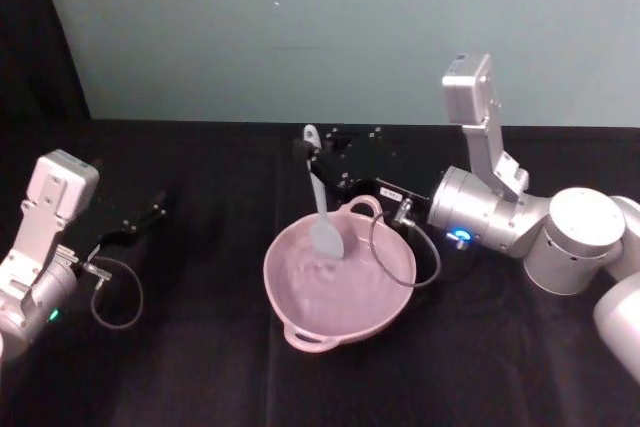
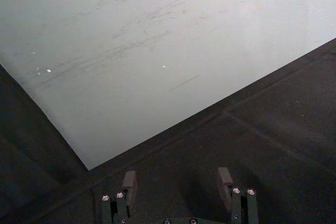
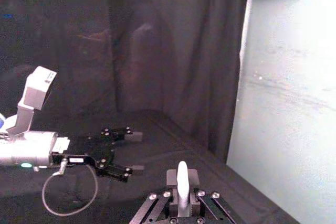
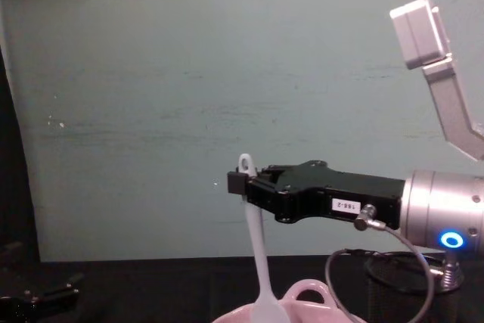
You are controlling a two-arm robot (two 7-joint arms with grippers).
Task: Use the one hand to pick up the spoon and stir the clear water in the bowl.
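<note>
Right gripper (image 1: 312, 155), centre frame, pinches the white spoon (image 1: 320, 202) below its loop end. Spoon axis near-vertical, blade directly beneath, inside the pink bowl (image 1: 272, 272). Left gripper (image 1: 150, 217), fingers spread, parked far left.

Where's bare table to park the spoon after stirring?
Bare cloth between the left gripper and the bowl, and the strip in front of the bowl. Crowded: behind and right of the bowl, where the right gripper, holding the spoon, its cable and arm sit.
</note>
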